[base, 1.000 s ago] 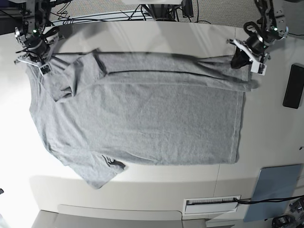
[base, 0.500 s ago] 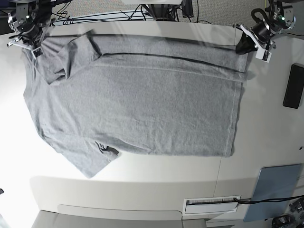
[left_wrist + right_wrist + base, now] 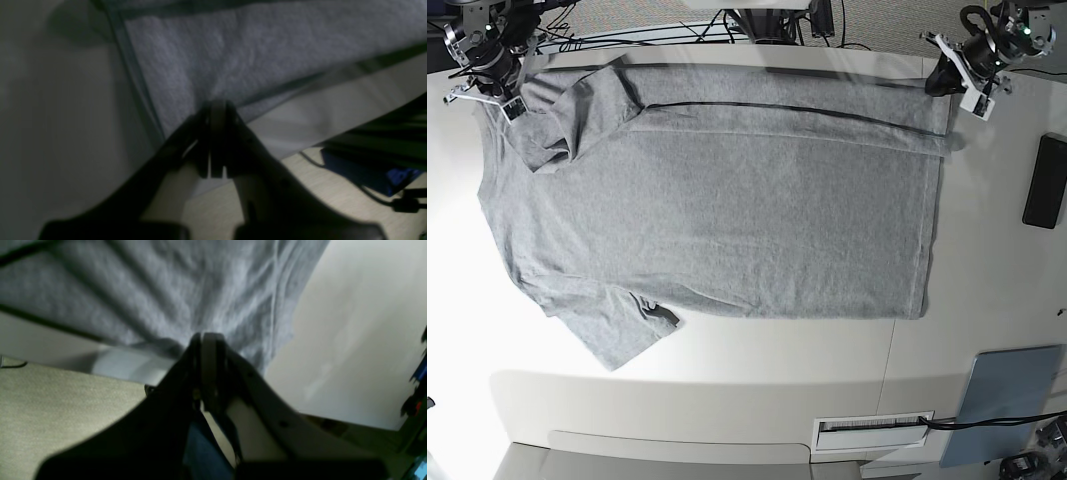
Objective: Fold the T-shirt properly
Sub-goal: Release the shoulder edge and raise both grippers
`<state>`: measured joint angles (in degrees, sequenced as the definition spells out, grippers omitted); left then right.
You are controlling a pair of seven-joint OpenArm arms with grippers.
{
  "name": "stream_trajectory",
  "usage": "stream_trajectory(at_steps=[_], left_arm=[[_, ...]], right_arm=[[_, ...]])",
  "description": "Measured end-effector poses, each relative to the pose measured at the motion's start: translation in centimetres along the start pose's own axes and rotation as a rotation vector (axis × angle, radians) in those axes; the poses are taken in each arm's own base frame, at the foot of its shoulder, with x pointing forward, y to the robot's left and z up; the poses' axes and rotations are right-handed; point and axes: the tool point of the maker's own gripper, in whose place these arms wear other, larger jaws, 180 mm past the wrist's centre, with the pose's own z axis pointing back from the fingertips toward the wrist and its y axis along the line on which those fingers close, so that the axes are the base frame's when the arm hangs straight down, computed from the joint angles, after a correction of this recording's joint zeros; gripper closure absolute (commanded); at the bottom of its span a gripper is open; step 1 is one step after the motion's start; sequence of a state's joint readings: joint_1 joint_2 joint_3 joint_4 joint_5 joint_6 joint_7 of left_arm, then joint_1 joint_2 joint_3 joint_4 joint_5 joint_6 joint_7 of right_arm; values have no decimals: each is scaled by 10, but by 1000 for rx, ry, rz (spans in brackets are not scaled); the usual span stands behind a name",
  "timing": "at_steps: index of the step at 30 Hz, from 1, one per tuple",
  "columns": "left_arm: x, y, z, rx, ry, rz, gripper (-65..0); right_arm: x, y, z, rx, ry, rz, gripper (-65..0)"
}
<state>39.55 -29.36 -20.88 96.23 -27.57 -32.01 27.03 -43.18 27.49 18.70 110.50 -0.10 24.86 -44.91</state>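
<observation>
The grey T-shirt [image 3: 727, 200] lies spread across the white table [image 3: 777, 370], with no lettering showing. Its hem is toward the right and its sleeves toward the left, and the near sleeve [image 3: 622, 335] sticks out at the lower left. My left gripper [image 3: 944, 80] is shut on the far hem corner at the upper right. In the left wrist view its tips [image 3: 215, 106] pinch the cloth [image 3: 200, 60]. My right gripper [image 3: 511, 100] is shut on the far shoulder by the folded-over sleeve. The right wrist view shows its tips [image 3: 205, 340] clamping bunched cloth [image 3: 166, 290].
A black flat object [image 3: 1045, 182] lies at the table's right edge. A blue-grey pad [image 3: 1007, 400] and a white labelled box [image 3: 872, 432] sit at the lower right. Cables [image 3: 677, 25] run beyond the far table edge.
Both grippers have drawn the shirt's far edge toward the table's far edge. The cloth between them is now stretched straight and lies flatter.
</observation>
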Motion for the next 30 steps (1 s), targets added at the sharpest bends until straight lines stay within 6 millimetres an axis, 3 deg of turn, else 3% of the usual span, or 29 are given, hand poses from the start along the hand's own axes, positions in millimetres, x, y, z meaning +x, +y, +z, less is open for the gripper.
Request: stream_trajectory(at_steps=[3, 9, 15, 19, 23, 30], left_arm=[[7, 4, 4, 59, 26, -40, 0], [48, -5, 8, 50, -67, -108, 0], [65, 11, -1, 137, -127, -26, 0], [53, -10, -18, 54, -132, 30, 0], [48, -18, -28, 38, -135, 83, 0], [28, -24, -21, 28, -111, 111, 0]], right_arm=[[5, -2, 0, -6, -18, -2, 0], [26, -18, -2, -57, -74, -36, 0], [45, -30, -3, -85, -124, -52, 0], [37, -24, -16, -43, -137, -93, 0], [20, -20, -25, -25, -87, -107, 0], [12, -12, -25, 6, -51, -86, 0]])
